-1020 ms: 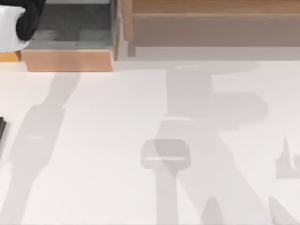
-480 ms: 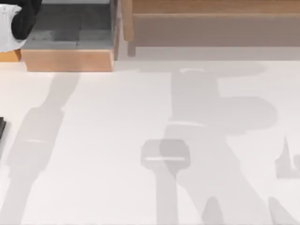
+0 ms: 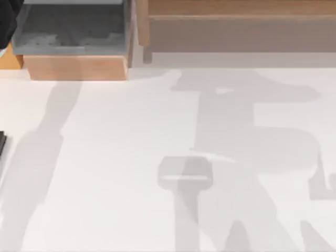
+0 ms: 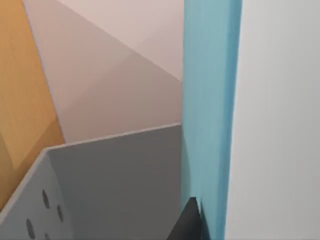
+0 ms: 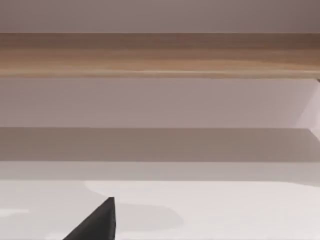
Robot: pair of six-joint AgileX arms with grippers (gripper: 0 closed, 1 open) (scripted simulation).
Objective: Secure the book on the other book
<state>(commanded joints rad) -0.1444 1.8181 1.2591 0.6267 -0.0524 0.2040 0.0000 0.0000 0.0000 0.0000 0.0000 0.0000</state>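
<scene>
An open grey bin stands in a wooden compartment at the table's far left. In the left wrist view the grey bin sits just left of a blue book, which stands on edge close to the camera. My left gripper is shut on the blue book, with one dark fingertip pressed against its side. A black part of the left arm shows at the far left corner. My right gripper hangs low over the white table, facing the shelf.
A long wooden shelf runs along the table's far side, and the right wrist view shows the shelf ahead. An orange wooden wall flanks the grey bin. A dark object sits at the left edge.
The left arm has drawn away to the left, uncovering the whole grey bin. The arm shadows on the table have shifted.
</scene>
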